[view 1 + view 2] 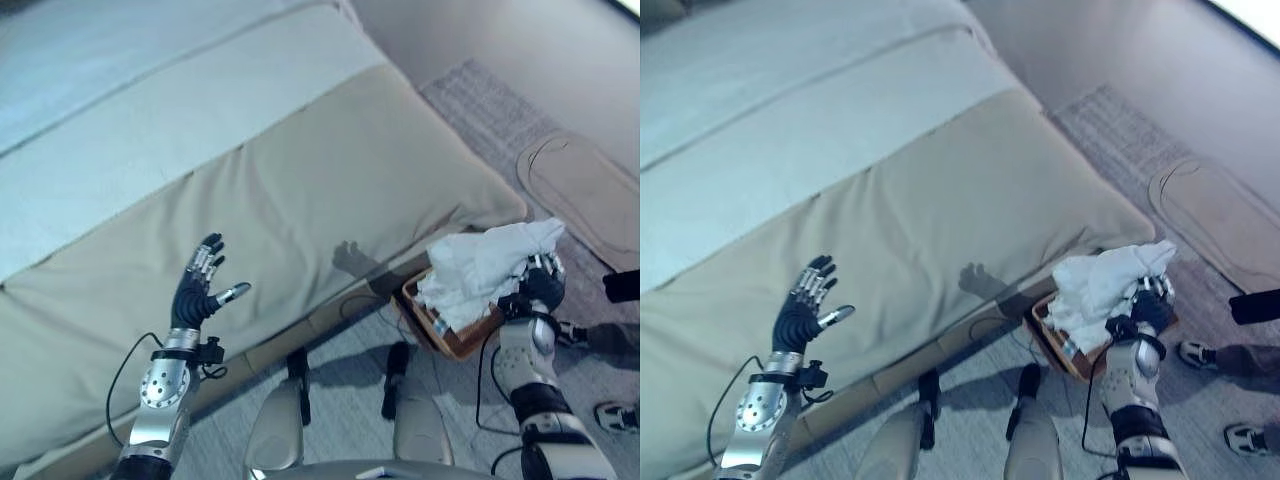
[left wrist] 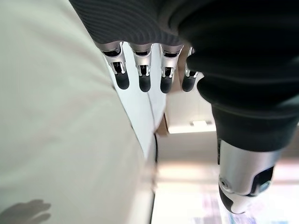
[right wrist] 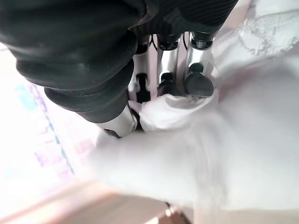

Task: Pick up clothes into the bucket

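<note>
Fingers of the right hand (image 1: 541, 283) curl into a white garment (image 1: 480, 265) bunched over a brown basket (image 1: 452, 337) on the floor at 4 o'clock in the left eye view, just beside the beige mattress (image 1: 300, 200). At 8 o'clock the left hand (image 1: 200, 285) hovers above the mattress, fingers straight and spread.

Left wrist view: fingers (image 2: 142, 77) straight, holding nothing.

Right wrist view: fingers (image 3: 196, 81) pinch a fold of white cloth.

I can't see most of the basket (image 1: 455, 340); the white cloth (image 1: 480, 265) covers it. A person's shoes (image 1: 617, 415) are cut off at the edge.
</note>
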`<state>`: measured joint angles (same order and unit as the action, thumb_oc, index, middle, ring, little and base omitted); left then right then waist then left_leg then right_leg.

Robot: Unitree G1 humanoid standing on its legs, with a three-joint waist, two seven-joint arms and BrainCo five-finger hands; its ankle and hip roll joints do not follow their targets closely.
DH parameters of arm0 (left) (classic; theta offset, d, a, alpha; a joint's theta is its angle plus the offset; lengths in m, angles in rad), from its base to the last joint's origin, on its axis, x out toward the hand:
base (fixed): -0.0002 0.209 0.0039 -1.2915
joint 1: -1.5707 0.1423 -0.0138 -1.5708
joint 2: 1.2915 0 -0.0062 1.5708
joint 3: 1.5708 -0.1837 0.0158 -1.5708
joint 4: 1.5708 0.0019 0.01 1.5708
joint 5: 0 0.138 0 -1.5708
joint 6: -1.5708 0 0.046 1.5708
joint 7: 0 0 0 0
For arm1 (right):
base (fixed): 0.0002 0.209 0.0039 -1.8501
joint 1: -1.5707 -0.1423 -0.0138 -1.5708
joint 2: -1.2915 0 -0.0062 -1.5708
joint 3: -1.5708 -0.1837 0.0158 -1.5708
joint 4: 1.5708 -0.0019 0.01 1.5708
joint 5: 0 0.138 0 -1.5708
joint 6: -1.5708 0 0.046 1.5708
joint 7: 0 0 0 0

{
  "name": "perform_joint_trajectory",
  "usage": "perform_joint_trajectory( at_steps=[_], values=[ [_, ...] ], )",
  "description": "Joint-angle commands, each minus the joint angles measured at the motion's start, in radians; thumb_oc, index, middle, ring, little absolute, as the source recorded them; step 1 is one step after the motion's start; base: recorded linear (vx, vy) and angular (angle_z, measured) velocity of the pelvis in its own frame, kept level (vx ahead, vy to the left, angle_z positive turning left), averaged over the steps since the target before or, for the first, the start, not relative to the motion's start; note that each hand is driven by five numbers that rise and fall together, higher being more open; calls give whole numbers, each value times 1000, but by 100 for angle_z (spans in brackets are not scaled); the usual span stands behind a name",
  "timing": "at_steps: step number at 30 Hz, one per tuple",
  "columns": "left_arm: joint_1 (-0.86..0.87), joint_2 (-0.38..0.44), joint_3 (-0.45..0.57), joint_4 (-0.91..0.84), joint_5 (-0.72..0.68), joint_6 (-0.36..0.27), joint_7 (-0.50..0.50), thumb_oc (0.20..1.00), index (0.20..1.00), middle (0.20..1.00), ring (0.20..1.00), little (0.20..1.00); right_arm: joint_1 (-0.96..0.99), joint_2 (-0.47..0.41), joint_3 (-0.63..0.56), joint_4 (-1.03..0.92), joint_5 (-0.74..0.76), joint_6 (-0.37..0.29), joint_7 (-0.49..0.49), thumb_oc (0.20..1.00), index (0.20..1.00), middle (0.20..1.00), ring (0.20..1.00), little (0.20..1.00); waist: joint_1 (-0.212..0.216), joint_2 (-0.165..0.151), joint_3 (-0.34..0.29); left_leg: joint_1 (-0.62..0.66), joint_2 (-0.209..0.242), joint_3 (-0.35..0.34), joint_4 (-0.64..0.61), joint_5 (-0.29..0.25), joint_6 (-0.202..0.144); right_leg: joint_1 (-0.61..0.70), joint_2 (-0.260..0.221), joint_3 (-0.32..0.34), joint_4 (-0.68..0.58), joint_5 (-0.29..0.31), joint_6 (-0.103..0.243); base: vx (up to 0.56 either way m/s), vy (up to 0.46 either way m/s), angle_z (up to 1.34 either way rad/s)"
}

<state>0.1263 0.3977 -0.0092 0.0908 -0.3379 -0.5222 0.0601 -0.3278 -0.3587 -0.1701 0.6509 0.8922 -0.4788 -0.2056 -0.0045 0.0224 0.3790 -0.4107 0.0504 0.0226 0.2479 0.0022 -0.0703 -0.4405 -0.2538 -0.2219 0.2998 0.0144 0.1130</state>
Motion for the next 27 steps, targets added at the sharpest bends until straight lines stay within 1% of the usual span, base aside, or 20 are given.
perform_joint_trajectory(
  at_steps=[1,2,3,5,6,9,12,15,16,17,19,21,22,23,25,26,27],
  values=[
    [20,21,58,-114,-12,-97,62,1000,1000,1000,1000,1000,-62,-84,-32,-3,-9,-114,-32,200,200,200,200,200,4,-17,-56,-121,22,-40,148,-43,-18,-35,-50,57,83,-8,60,-76,-12,7],
    [20,19,58,-121,-20,-101,66,1000,1000,1000,1000,1000,-75,-101,-34,13,-11,-116,-42,200,200,200,200,200,4,-15,-52,-144,22,-40,165,-46,-18,-58,-51,62,99,-13,58,-91,-14,1],
    [19,17,59,-129,-28,-103,73,1000,1000,1000,1000,1000,-103,-121,-35,40,0,-120,-50,200,200,200,200,200,8,-8,-54,-184,26,-39,200,-63,-19,-103,-49,72,139,-31,55,-83,-6,-6],
    [18,14,61,-142,-37,-106,78,1000,1000,1000,1000,1000,-125,-134,-38,46,6,-126,-58,200,200,200,200,200,10,-3,-50,-214,26,-39,222,-69,-19,-137,-48,81,163,-38,52,-76,-1,-8],
    [17,13,67,-168,-50,-112,92,1000,1000,1000,1000,1000,-159,-164,-42,70,15,-134,-74,200,200,200,200,200,13,5,-45,-271,25,-41,261,-77,-19,-203,-45,98,210,-49,46,-92,4,-7],
    [12,12,61,-193,-44,-123,120,1000,1000,1000,1000,1000,-221,-211,-54,120,36,-147,-98,200,200,200,200,200,17,17,-34,-345,28,-40,312,-89,-17,-287,-47,113,268,-63,39,-89,8,-4],
    [7,0,57,-211,-81,-131,140,1000,1000,1000,1000,1000,-266,-236,-67,155,62,-166,-126,200,200,200,200,200,17,28,-23,-419,26,-39,360,-98,-15,-367,-45,131,321,-74,35,-64,7,-2],
    [0,-4,55,-212,-86,-137,155,1000,1000,1000,1000,1000,-286,-255,-65,191,70,-167,-135,200,200,200,200,200,18,32,-22,-452,23,-41,379,-102,-15,-404,-45,140,339,-78,33,-31,5,-1],
    [-7,-5,54,-233,-95,-144,161,1000,1000,1000,1000,1000,-322,-283,-50,239,69,-159,-142,200,200,200,200,200,21,39,-16,-488,21,-39,399,-107,-13,-445,-44,149,365,-84,30,33,-3,0],
    [-7,-3,53,-248,-98,-148,164,1000,1000,1000,1000,1000,-333,-295,-38,264,58,-144,-145,200,200,200,200,200,24,41,-17,-494,24,-42,414,-137,-17,-453,-42,157,383,-113,36,0,0,0],
    [-9,-4,55,-273,-93,-153,175,1000,1000,1000,1000,1000,-359,-318,-2,313,39,-118,-145,200,200,200,200,200,28,47,-11,-534,21,-41,442,-143,-16,-498,-42,167,416,-119,33,-8,2,-2],
    [-10,-3,52,-289,-87,-157,186,1000,1000,1000,1000,1000,-380,-324,27,357,30,-97,-143,200,200,200,200,200,31,51,-2,-570,20,-43,474,-151,-17,-536,-42,178,447,-129,30,-31,9,-5],
    [-10,-3,52,-289,-87,-157,186,1000,1000,1000,1000,1000,-380,-324,27,357,30,-97,-143,200,200,200,200,200,31,51,-2,-570,20,-43,474,-151,-17,-536,-42,178,447,-129,30,-30,9,-4],
    [-17,0,47,-302,-90,-162,193,1000,1000,1000,1000,1000,-400,-324,58,404,14,-73,-141,200,200,200,200,200,36,57,5,-603,20,-42,494,-154,-16,-570,-41,189,468,-133,27,-35,9,-3],
    [-28,4,44,-313,-87,-168,202,1000,1000,1000,1000,1000,-418,-319,94,440,-11,-49,-141,200,200,200,200,200,40,62,14,-635,17,-40,515,-155,-14,-605,-40,196,492,-136,23,-26,6,-1],
    [-28,3,44,-314,-85,-167,204,1000,1000,1000,1000,1000,-422,-320,95,441,-12,-49,-142,200,200,200,200,200,39,62,13,-639,17,-40,518,-156,-14,-609,-40,197,495,-137,23,-37,13,-2],
    [-42,6,38,-322,-88,-170,211,1000,1000,1000,1000,1000,-434,-310,120,488,-33,-24,-143,200,200,200,200,200,44,69,21,-663,11,-39,534,-157,-12,-638,-39,205,516,-140,21,0,0,0]
  ],
)
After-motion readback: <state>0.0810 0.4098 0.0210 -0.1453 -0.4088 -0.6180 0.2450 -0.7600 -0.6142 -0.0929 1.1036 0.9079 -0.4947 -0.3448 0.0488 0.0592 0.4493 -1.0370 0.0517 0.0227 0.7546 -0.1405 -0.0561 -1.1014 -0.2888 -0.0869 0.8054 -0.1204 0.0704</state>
